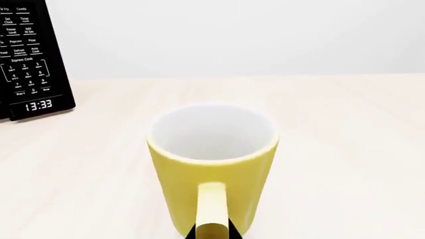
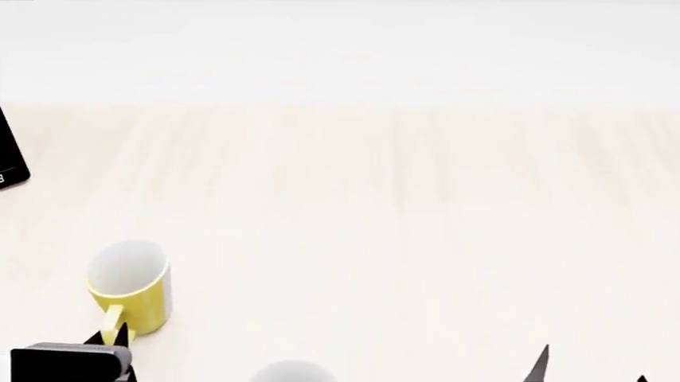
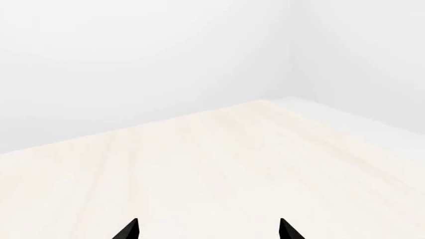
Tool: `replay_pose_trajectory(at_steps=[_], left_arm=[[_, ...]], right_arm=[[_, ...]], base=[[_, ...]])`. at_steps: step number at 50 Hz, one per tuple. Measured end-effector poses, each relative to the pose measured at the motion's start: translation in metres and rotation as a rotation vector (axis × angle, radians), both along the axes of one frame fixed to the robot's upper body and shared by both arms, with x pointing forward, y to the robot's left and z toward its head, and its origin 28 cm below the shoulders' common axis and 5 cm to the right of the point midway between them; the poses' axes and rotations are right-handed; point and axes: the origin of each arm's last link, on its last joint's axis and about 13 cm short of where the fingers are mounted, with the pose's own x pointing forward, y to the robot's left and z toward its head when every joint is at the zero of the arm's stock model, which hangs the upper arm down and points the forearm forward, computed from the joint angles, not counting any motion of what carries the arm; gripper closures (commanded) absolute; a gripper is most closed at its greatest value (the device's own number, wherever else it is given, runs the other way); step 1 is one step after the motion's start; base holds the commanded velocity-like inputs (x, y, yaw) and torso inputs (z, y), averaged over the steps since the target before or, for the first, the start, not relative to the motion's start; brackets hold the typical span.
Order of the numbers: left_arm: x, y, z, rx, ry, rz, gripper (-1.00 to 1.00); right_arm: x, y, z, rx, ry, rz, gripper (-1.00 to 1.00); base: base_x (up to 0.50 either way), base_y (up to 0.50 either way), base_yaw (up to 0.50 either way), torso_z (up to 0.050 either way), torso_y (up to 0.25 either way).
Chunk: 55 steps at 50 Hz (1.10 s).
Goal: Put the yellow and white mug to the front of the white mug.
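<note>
While the yellow and white mug stands upright on the pale wooden desk, near the desk's front edge toward its left side, the left hand is just in front of its yellow handle. In the left wrist view the handle sits between two dark fingertips of this hand, which appear clamped on it, though only small parts of them show. The mug's inside is white and nothing is in it.

A microwave stands toward the back left of the desk, well apart from the mug. Its black control panel carries small white labels: "Power Level", "Add 30 Sec", "Popcorn", "Pizza", "Defrost", "Auto Cook", "Express Cook", a number keypad, and "Start". The display reads "13:33".

At the very front edge of the desk, a rounded white rim shows in the head view; it is the white mug, mostly cut off by the picture.

The right hand is over bare desk toward the right side, its two black fingertips standing wide apart and holding nothing.
</note>
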Motion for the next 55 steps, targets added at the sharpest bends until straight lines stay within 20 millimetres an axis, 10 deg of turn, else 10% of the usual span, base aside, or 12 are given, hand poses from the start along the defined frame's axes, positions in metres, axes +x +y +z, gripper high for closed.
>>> replay_pose_trajectory(at_steps=[19, 38, 55], left_arm=[[0.025, 0.020, 0.016, -0.021, -0.042, -0.133, 1.00], [0.059, 0.050, 0.060, -0.280, -0.080, -0.794, 1.00], [0.078, 0.048, 0.091, -0.294, -0.100, -1.028, 1.00]], right_arm=[[0.001, 0.000, 0.001, -0.002, -0.002, 0.002, -1.00], [0.004, 0.002, -0.002, -0.009, 0.009, 0.007, -1.00], [0.003, 0.000, -0.006, -0.009, 0.017, 0.001, -1.00]], base=[[0.00, 0.00, 0.00, 0.000, 0.000], [0.00, 0.00, 0.00, 0.000, 0.000], [0.00, 0.00, 0.00, 0.000, 0.000]])
